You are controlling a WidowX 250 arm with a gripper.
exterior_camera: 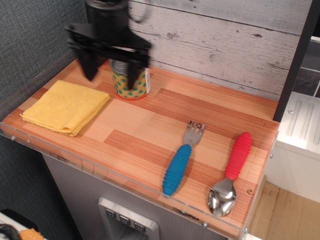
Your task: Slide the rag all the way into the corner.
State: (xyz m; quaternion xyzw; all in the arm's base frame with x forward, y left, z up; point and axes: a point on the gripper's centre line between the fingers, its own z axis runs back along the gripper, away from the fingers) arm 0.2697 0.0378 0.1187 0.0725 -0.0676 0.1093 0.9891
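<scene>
Now, tabletop (pixel 165 125): wood planks, clear rim along the front.
Gripper (pixel 110 75): blurred, fingers spread, holding nothing, in front of the tin (pixel 131 75).
Rag (pixel 66 106): flat at 9 o'clock, near the corner (pixel 11 127).
Advice: press flat on the rag, then drag toward 8 o'clock until it meets the rim.

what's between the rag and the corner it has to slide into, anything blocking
Nothing visible. The rag lies flat by the front-left corner, with only bare wood between them. The patterned tin stands behind it, off that path. The open gripper hangs above, in front of the tin.
</scene>
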